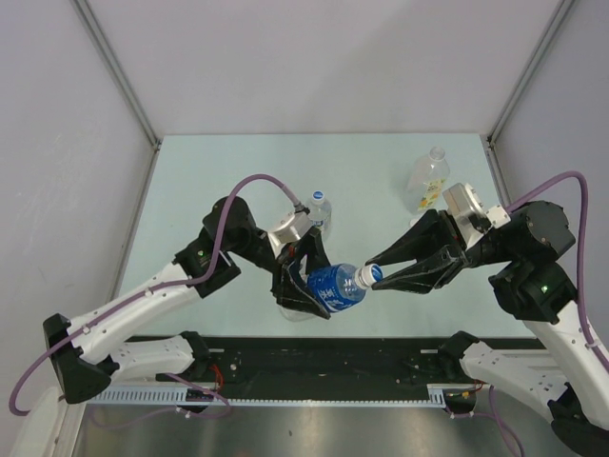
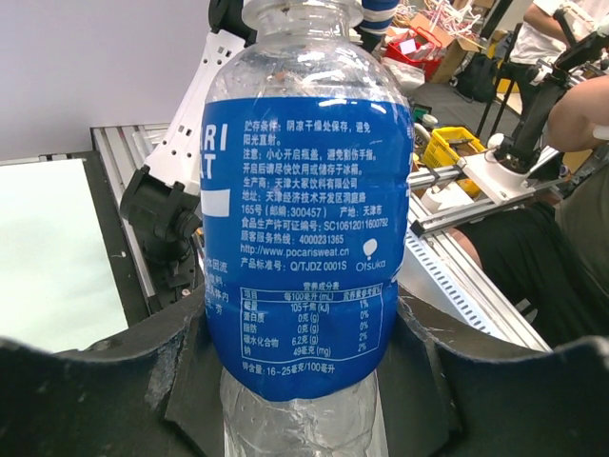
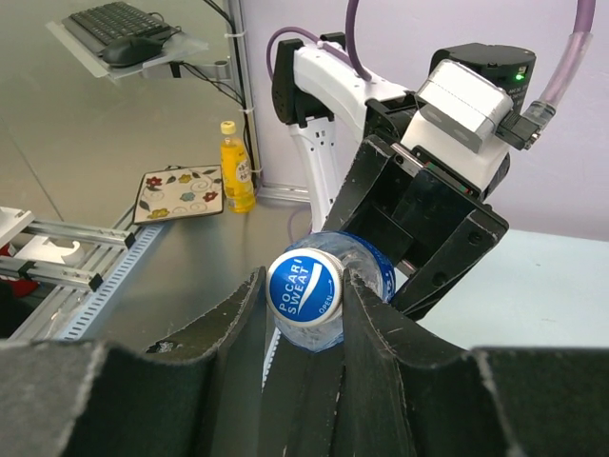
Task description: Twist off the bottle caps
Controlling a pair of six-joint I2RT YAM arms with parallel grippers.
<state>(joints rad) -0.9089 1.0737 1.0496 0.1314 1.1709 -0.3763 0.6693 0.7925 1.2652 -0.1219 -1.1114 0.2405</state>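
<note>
Mid-task: L jaws clamped on blue-label bottle (image 1: pixel 333 287), R jaws pinching its cap (image 3: pixel 304 288), not off yet; 2 other bottles (image 1: pixel 321 209) (image 1: pixel 430 181) wait on worktop (image 1: pixel 219 171).

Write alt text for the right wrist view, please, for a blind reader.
The right gripper has its jaws shut on the blue cap of a blue-labelled bottle, which the left gripper holds by its body. Farther back, a small yellow bottle stands beside a flowered tray.

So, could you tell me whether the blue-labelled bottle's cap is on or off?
On: the blue cap sits on the bottle neck, pinched between the right fingers.
</note>
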